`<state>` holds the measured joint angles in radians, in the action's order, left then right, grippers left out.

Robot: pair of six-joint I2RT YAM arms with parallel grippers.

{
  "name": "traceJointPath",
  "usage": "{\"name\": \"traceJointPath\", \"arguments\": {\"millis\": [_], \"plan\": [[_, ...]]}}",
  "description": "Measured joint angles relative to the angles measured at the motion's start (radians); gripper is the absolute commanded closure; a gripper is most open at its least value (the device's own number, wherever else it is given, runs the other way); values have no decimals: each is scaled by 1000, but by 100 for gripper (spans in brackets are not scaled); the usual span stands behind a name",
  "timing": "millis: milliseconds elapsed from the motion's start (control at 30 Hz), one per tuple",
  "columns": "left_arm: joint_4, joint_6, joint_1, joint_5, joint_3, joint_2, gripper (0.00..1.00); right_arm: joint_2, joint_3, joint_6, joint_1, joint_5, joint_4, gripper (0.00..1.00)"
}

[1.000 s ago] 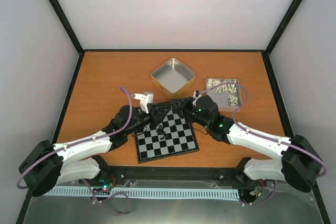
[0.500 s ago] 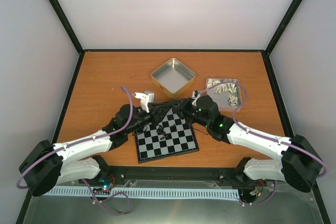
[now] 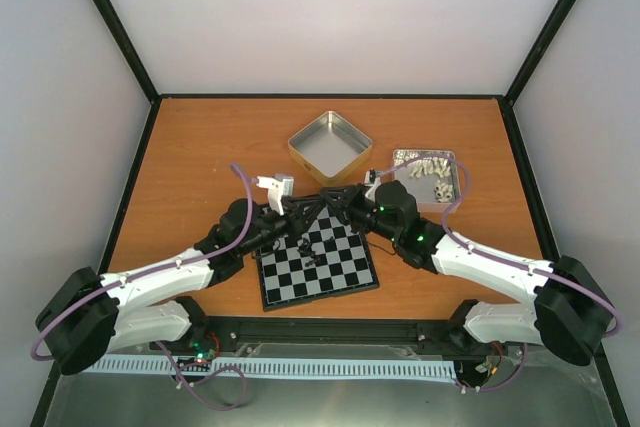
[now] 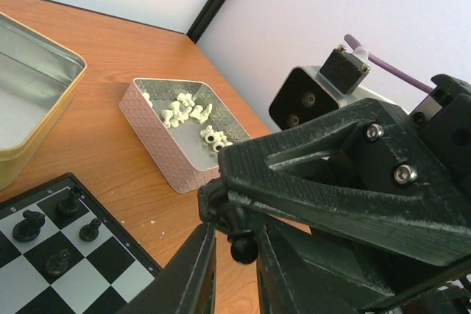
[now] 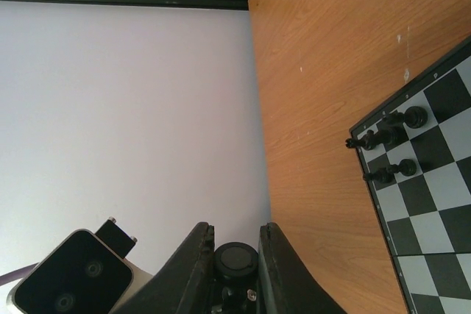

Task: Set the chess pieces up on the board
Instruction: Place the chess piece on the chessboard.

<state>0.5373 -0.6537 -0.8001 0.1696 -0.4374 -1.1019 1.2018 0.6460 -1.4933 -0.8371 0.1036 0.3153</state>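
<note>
Between the fingers of the right gripper [image 5: 235, 234] a black chess piece [image 5: 235, 261] is clamped. What looks like its round base faces that wrist, and its ball head pokes out past the tips. Just beyond, the left gripper [image 4: 235, 244] brackets that head with its fingers nearly together; whether they bite I cannot tell. Below both, slightly nearer the arm bases, lies the board [image 3: 335, 272], with a few black pieces [image 4: 28, 227] standing at its far edge.
</note>
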Motion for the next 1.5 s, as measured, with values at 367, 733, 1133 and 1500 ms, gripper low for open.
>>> {"name": "traceJointPath", "arguments": {"millis": [367, 733, 1133, 1500], "plan": [[-16, 15, -1, -13, 0, 23, 91, 11, 0, -16, 1, 26, 18, 85], [-149, 33, -3, -47, -36, 43, 99, 10, -6, 10, 4, 18, -11, 48], [-778, 98, -3, -69, -233, 77, 98, -132, -9, 246, 19, -113, -279, 39], [-1209, 194, 59, -85, -472, -244, 98, -312, -70, 339, 21, -290, -491, 38]]}}
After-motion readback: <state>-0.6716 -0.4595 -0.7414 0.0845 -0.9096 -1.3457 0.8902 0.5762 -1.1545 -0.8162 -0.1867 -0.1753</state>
